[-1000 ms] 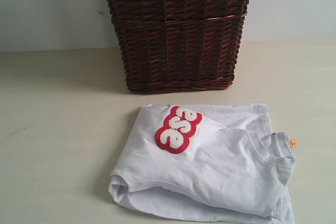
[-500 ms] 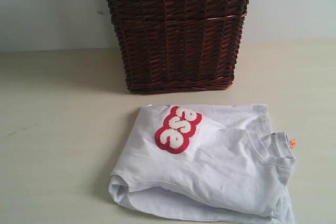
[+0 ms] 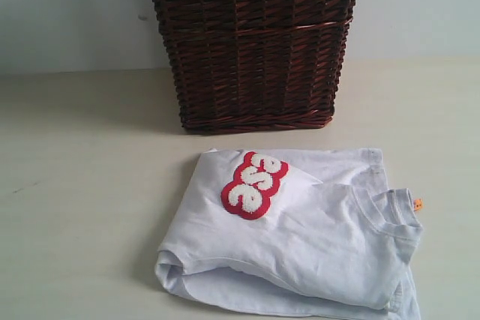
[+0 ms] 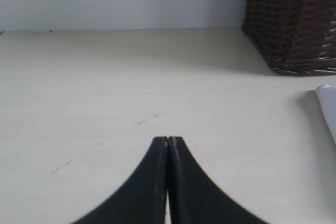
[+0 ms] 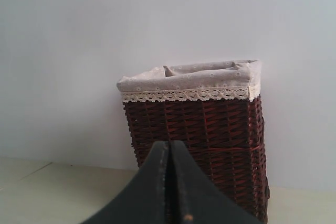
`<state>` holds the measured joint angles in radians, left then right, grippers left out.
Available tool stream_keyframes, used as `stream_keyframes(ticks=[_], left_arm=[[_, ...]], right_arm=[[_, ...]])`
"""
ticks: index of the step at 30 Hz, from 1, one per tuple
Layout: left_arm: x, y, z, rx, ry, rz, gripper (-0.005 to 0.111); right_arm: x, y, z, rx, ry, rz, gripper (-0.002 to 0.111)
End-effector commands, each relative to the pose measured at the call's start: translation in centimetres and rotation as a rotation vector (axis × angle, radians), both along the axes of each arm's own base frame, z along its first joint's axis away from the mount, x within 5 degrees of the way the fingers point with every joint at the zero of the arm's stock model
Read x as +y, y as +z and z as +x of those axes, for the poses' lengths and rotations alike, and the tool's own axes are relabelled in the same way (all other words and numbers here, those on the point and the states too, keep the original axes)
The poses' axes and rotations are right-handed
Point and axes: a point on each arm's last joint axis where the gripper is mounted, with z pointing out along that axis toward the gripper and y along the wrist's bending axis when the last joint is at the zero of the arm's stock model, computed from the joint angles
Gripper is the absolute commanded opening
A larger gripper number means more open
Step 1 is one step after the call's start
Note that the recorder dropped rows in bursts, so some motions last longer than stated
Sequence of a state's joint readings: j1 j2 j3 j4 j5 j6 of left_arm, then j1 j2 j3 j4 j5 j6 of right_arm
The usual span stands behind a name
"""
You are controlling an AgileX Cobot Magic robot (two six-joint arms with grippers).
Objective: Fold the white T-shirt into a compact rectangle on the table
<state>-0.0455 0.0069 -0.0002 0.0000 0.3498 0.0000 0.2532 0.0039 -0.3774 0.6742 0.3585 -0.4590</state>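
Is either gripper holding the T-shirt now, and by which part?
Nothing is held. The left gripper and the right gripper are both shut with nothing between their jaws; the white T-shirt lies folded on the table, no gripper on it.

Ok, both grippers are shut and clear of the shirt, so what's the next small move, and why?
Probably open the right gripper and bring it to the white T-shirt. The shirt lies folded on the table but skewed, its collar jutting out at the exterior view's right, and neither that gripper nor the left gripper touches it.
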Motion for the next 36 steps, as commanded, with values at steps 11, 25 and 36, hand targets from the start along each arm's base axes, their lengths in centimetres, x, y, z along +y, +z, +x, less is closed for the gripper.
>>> stream_keyframes(ticks=[11,25,36], left_arm=[[0.0,0.0,0.0,-0.005,0.005,-0.007,0.0],[0.0,0.0,0.0,-0.005,0.005,-0.007,0.0],[0.0,0.0,0.0,-0.005,0.005,-0.007,0.0]], right_arm=[[-0.1,-0.1,0.0,-0.032,-0.025,-0.054,0.0],[-1.3,-0.7,0.9,-0.036,-0.183,-0.106,0.0],[-1.8,-7.0,3.7,-0.114,-0.395,-0.137,0.0]])
